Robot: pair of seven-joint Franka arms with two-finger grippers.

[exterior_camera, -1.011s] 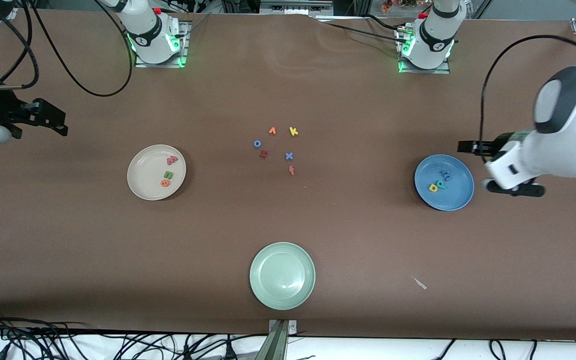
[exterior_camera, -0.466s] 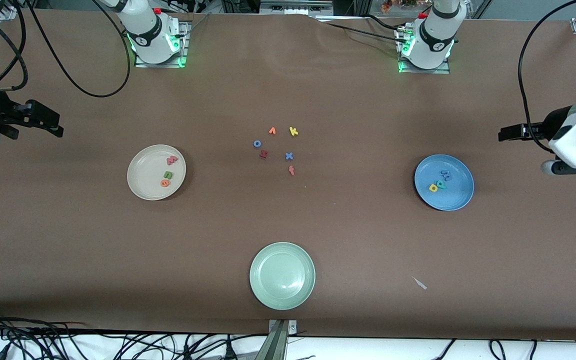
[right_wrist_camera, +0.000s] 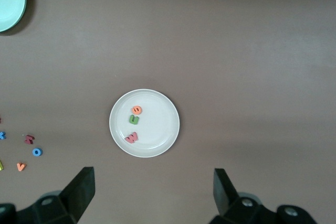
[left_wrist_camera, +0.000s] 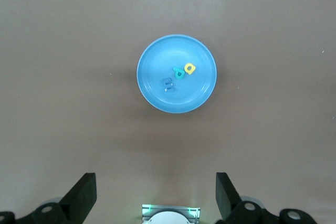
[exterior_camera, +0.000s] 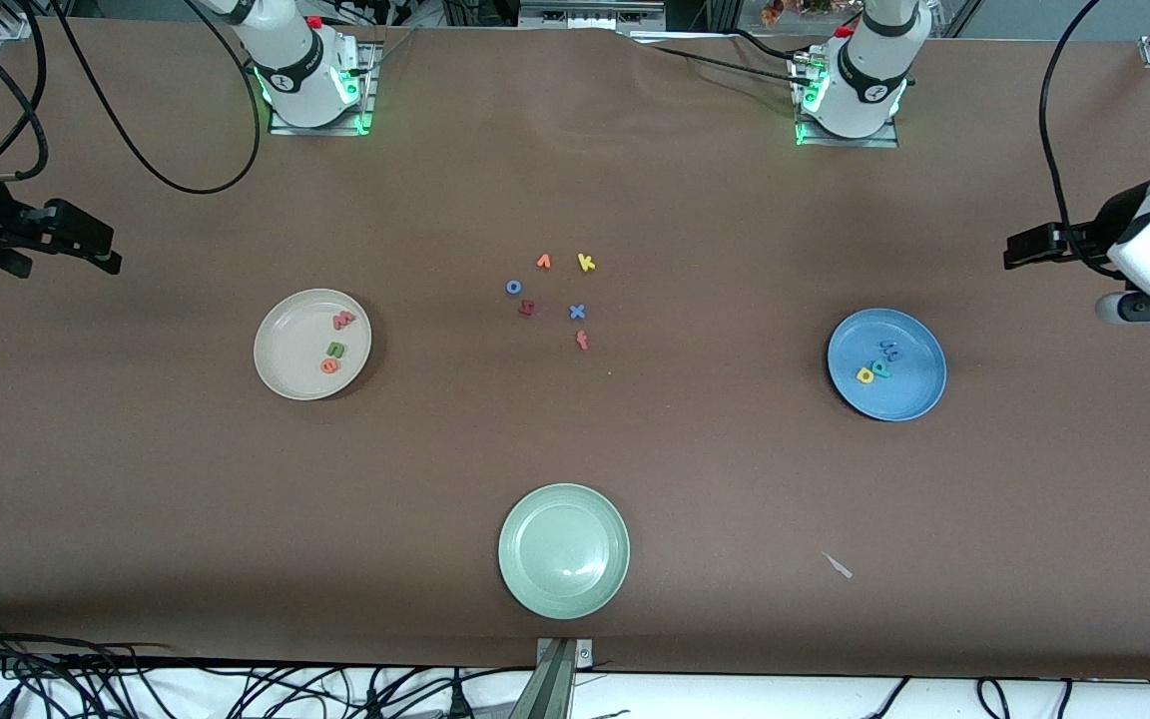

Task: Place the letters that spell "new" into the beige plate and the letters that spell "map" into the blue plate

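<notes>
The right gripper (exterior_camera: 86, 245) is held high at its end of the surface, jaws spread and empty. In the beige plate (exterior_camera: 286, 369) lie the w, n and e; in the blue plate (exterior_camera: 919, 394), seemingly m, a, p. The left gripper (exterior_camera: 1034, 248) is likewise spread, empty. Both arms are best parked clear of the plates.

Robotics lab: bolted arm bases (exterior_camera: 310, 85), loose cables (exterior_camera: 136, 689).
</notes>
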